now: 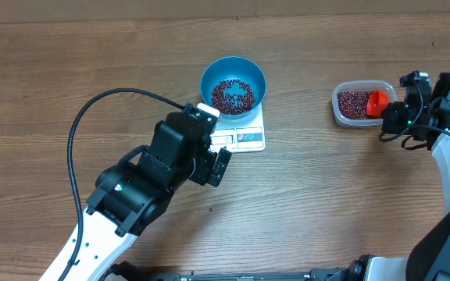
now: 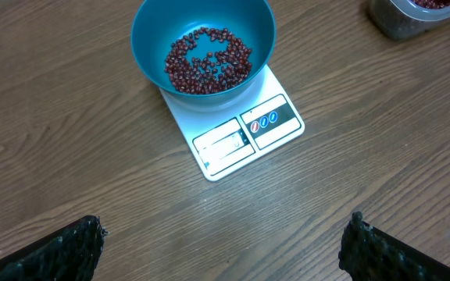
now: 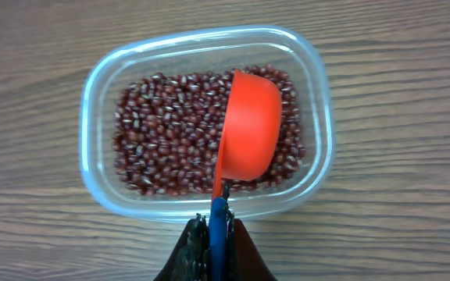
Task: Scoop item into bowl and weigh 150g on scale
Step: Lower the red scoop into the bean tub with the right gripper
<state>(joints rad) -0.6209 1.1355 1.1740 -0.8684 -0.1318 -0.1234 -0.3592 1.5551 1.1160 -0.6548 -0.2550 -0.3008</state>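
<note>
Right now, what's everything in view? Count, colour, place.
table: one, brown wood, beneath everything
scale: one, white, mid-table
bowl: one, blue, on the scale
tub: one, clear, table's right side
beans: many, dark red, some in the bowl, more in the tub
scoop: one, orange-red, over the tub's beans
cable: one, black, looping off the left arm
left gripper: one, black, open, near the scale
right gripper: one, black, shut on the scoop's handle
</note>
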